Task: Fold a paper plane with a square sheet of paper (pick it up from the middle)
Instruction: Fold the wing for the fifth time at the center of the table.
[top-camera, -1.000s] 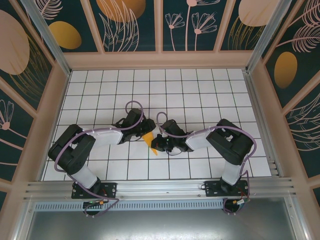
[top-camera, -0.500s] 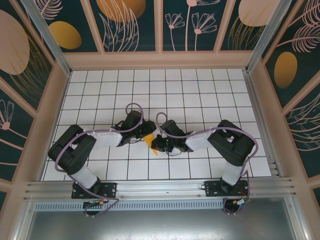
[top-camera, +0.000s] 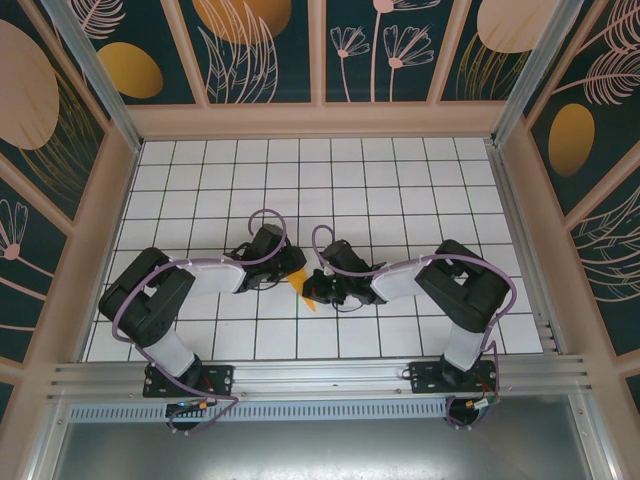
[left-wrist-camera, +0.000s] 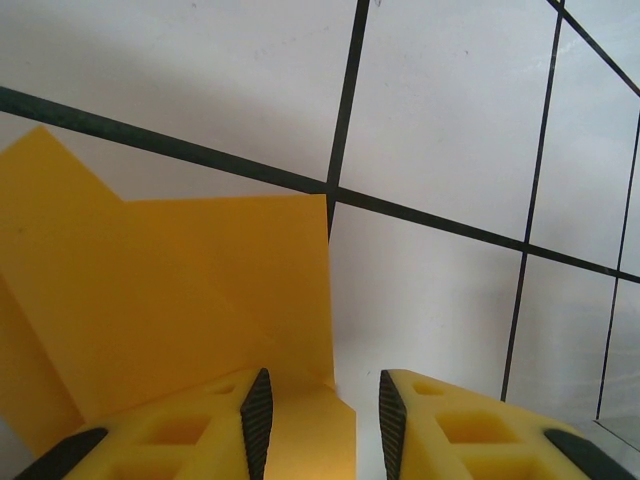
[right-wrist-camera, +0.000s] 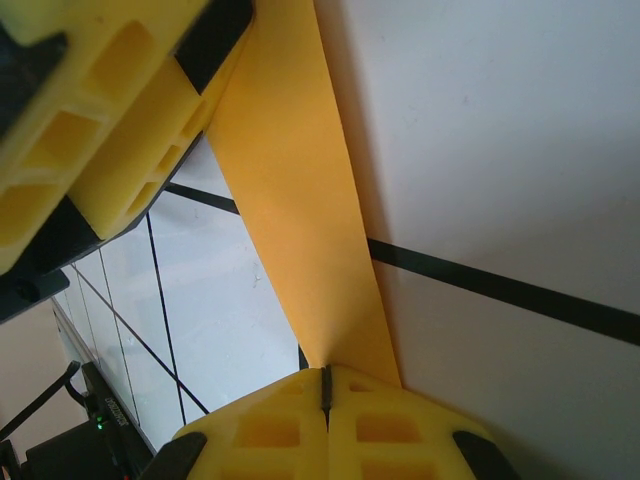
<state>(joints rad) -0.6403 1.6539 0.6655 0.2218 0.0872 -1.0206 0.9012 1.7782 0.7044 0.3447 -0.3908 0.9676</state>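
On the table (top-camera: 400, 180) | right end effector (right-wrist-camera: 325, 378) clenched on folded paper (right-wrist-camera: 300, 230) | left end effector (left-wrist-camera: 322, 400) part-open (touching paper)

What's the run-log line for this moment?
stage: mid-fold | folded orange-yellow paper sheet: creased, between both arms | left fingers: apart, over sheet | right fingers: shut on sheet

Top view: the table (top-camera: 400, 190) lies open across the upper rows of tiles and out to both sides, closed in by the raised walls (top-camera: 320, 120). The centre of the frame is obstructed, the left gripper (top-camera: 296, 272) and right gripper (top-camera: 314, 290) standing nose to nose over the folded paper (top-camera: 306, 299), their forearms (top-camera: 205, 273) barring the lower middle. Left wrist view: bare tiles run clear down the right of the frame.
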